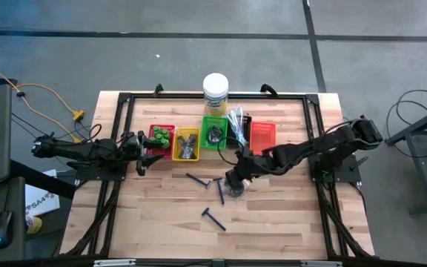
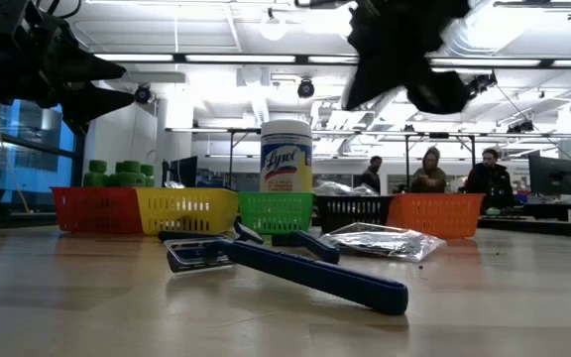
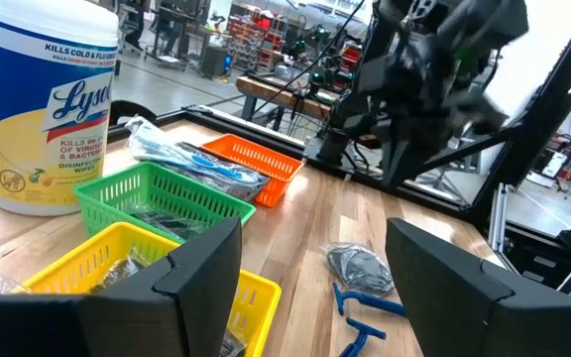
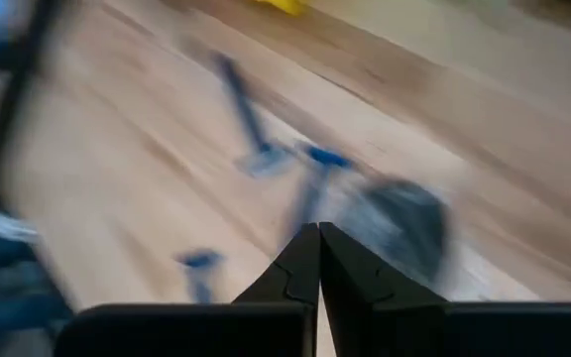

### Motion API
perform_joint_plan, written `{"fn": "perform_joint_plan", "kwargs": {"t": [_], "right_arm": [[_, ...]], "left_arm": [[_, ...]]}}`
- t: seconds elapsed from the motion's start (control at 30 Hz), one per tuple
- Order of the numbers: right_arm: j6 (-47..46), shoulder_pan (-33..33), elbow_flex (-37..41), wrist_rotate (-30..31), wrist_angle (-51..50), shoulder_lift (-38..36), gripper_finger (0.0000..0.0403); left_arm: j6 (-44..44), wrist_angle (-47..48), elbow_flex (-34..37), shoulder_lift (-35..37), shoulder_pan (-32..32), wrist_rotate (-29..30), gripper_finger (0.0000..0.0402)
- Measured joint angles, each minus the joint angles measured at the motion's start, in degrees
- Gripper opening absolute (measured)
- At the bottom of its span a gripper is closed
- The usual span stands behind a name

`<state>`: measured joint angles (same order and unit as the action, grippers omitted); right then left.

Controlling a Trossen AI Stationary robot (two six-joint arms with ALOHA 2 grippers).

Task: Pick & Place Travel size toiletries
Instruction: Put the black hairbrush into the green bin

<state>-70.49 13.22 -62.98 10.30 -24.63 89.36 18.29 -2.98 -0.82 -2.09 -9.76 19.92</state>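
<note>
Three dark-blue razors (image 1: 197,180) (image 1: 219,190) (image 1: 213,219) lie flat on the wooden table, with a dark shiny round bundle (image 1: 237,192) beside them. My right gripper (image 1: 235,178) hangs shut above that bundle (image 4: 404,228), well clear of the table in the low view (image 2: 404,50), holding nothing. My left gripper (image 3: 315,243) is open and waits by the red tray (image 1: 161,141), which holds green pots. Grey pieces fill the yellow tray (image 1: 186,145). Another dark bundle sits in the green tray (image 1: 215,135). Clear-sleeved sticks (image 1: 236,122) rest in the black tray.
The trays stand in a row along the table's far side, ending with an orange tray (image 1: 262,134) on the right. A tall yellowish jar with a white lid (image 1: 215,93) stands behind them. Bare wood lies toward the near edge. People stand in the room beyond (image 2: 430,171).
</note>
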Motion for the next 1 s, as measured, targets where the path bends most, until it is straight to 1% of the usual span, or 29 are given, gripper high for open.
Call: {"fn": "perform_joint_plan", "kwargs": {"t": [0.07,0.13,0.17,0.23,0.33,0.43,0.5,0.57,0.67,0.73,0.8,1.0], "right_arm": [[-1.97,0.09,0.02,-0.59,-5.91,0.0,0.0002],[-3.92,0.18,0.14,-3.02,-10.45,0.0,0.0004],[-4.05,0.17,0.47,-4.28,-11.01,0.0,0.0008],[-2.68,0.38,1.93,-5.99,-8.71,0.0,0.0026],[1.18,0.41,2.82,-8.84,-5.35,1.54,0.0077],[6.86,-0.13,2.84,-10.67,-4.24,3.98,0.0145],[10.35,-0.56,2.82,-10.85,-2.7,5.13,0.0191],[10.96,-1.09,2.39,-10.65,-3.5,6.06,0.0231],[11.15,-1.71,1.8,-10.61,-4.03,7.62,0.0273],[12.1,-2.03,0.61,-10.81,-4.03,8.69,0.0289],[13.7,-2.15,-1.08,-10.67,-4.64,10.13,0.0294],[18.19,-2.48,-7.11,-7.36,-12.63,15.93,0.0285]], "left_arm": [[0.0,0.0,0.0,-0.02,0.0,0.01,0.0242],[0.0,0.0,0.0,-0.02,0.0,0.0,0.0242],[0.02,0.01,0.0,0.0,0.0,0.0,0.0242],[0.0,0.0,0.0,-0.02,0.0,0.0,0.0242],[0.02,0.0,0.0,0.0,0.0,0.0,0.0242],[0.01,0.0,0.0,-0.01,0.01,0.01,0.0242],[0.0,0.02,0.0,0.0,0.0,0.0,0.0242],[0.02,0.0,0.0,0.0,0.0,0.0,0.0242],[0.0,0.01,0.0,0.0,0.01,0.01,0.0242],[0.02,0.0,0.0,0.0,0.0,0.0,0.0242],[0.01,0.0,0.0,0.0,0.02,0.01,0.0242],[0.02,0.0,0.0,0.0,0.0,0.0,0.0242]]}}
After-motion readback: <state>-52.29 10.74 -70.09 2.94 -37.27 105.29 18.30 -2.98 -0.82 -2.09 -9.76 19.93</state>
